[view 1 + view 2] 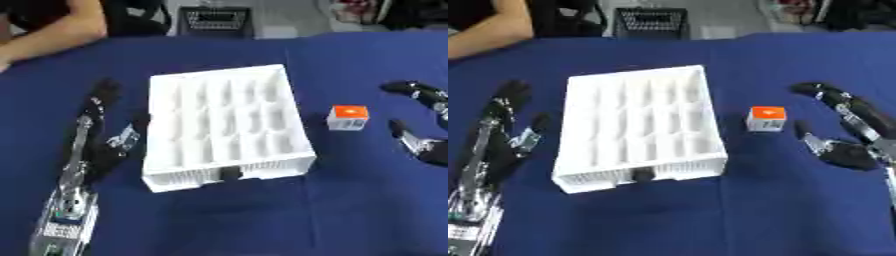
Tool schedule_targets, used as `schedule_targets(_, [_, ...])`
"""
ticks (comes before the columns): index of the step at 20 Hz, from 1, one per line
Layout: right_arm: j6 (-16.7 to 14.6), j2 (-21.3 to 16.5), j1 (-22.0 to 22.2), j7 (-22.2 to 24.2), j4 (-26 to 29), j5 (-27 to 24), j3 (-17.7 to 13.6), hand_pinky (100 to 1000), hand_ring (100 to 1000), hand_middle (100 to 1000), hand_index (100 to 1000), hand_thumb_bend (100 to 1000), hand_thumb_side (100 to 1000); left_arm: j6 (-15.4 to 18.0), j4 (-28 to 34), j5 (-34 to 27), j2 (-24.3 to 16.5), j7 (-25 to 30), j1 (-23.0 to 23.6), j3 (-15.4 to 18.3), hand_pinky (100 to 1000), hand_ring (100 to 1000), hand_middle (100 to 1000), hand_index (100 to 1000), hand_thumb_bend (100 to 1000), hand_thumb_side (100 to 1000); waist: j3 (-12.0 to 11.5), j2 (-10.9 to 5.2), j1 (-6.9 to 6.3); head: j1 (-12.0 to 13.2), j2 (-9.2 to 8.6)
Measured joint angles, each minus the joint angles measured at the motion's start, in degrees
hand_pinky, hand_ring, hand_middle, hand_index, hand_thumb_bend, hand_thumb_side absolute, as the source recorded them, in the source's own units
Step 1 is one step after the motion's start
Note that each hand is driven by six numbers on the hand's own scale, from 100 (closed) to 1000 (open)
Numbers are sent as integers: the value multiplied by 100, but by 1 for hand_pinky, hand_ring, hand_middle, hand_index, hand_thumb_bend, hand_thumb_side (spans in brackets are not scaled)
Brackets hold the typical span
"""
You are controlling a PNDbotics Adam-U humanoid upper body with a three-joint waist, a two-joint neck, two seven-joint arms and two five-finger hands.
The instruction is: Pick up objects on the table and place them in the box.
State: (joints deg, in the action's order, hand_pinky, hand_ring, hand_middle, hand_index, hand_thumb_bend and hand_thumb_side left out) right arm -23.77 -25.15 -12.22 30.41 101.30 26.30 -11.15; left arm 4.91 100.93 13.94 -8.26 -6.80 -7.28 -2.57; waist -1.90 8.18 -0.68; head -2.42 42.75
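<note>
A white box (226, 125) with several rows of small compartments lies in the middle of the blue table; I see nothing in the compartments. A small white cube with an orange top (766, 118) stands on the cloth just right of the box. My right hand (852, 135) is open to the right of the cube, fingers and thumb spread toward it with a gap between them and the cube. My left hand (101, 137) lies open along the box's left side, fingers stretched away from me, close to the box wall.
The blue tablecloth (262, 215) covers the whole table. A person's bare arm (52, 30) rests on the far left edge. A black crate (214, 20) stands beyond the far edge. A small dark piece (642, 175) sits at the box's near wall.
</note>
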Motion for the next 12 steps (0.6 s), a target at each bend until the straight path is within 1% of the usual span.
schedule_targets(12, [-26,-13,0,10,-36,2,9,1000,969,883,946,140,632,4,0,0,0,8,0,0,1000,924,904,1000,800,641,0,0,0,0,-1])
